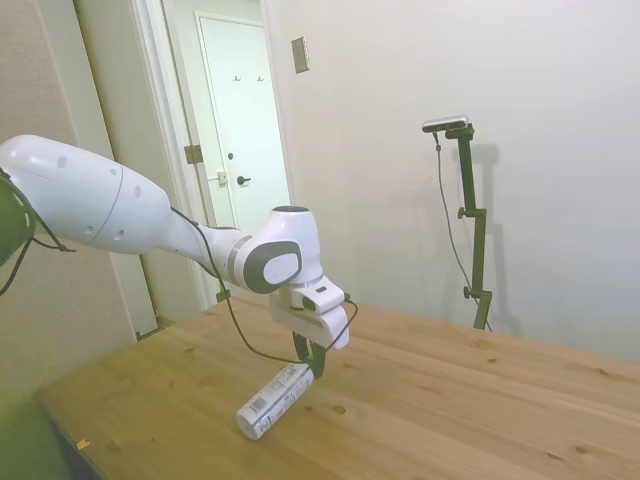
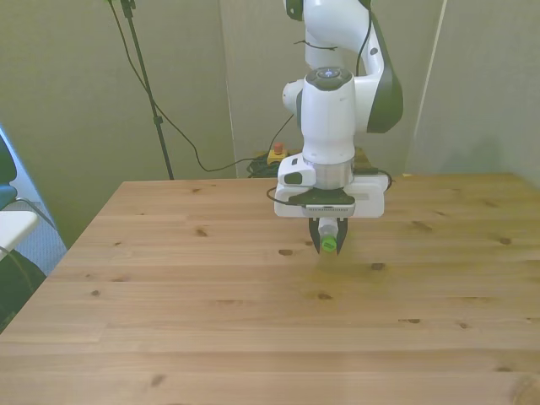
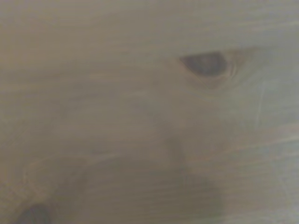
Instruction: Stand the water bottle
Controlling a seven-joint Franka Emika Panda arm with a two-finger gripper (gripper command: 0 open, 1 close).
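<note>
Near the centre of the side view, the gripper [image 1: 313, 362] has its fingers [image 1: 317, 363] closed on the cap end of the water bottle [image 1: 272, 400]. The bottle hangs tilted, its long axis running from the gripped end at upper right down to its base at lower left, clear of the counter [image 1: 450, 400]. In the front view the green cap [image 2: 328, 244] points toward the camera, just below the gripper [image 2: 327, 238]. The wrist view shows only blurred wood grain with a dark knot [image 3: 204, 63].

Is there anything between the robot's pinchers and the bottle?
No. In the side view the gripper is shut on the water bottle near its cap end, fingers touching it directly. The front view shows the green cap between them.
</note>
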